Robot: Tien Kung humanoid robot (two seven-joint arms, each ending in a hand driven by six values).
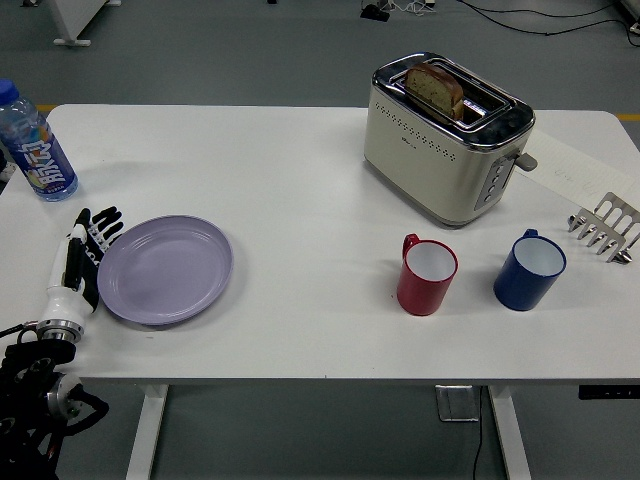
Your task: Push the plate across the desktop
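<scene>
While the left hand [82, 262] stands on its edge on the white table [300, 180] at the front-left corner, its fingers [100, 225] are stretched out straight and close together, gripping nothing, with the inner side of the hand up against the left rim of the purple plate [165, 269]. Looks like contact, though the exact touch line is hard to make out. Plate sits flat on the left part of the table, near the front edge, empty. Behind the hand, at the far-left edge, a water bottle [33, 143] with blue cap and blue label stands upright, well apart from the plate. Black arm and cabling of the left side show below the table edge in the lower-left corner. Right side of the table: silver toaster [445, 136] at the back, 1 slice of bread [436, 90] sticking up out of a slot, lever end pointing right. In front of it 2 mugs, both upright and empty: red mug [427, 274] with handle toward the back-left, blue mug [529, 270] just right of it, the 2 apart, not touching. Metal toast rack [605, 227] near the right edge, beside the blue mug. A sheet of paper [575, 170] lies flat between toaster and right edge, print too small to read.
</scene>
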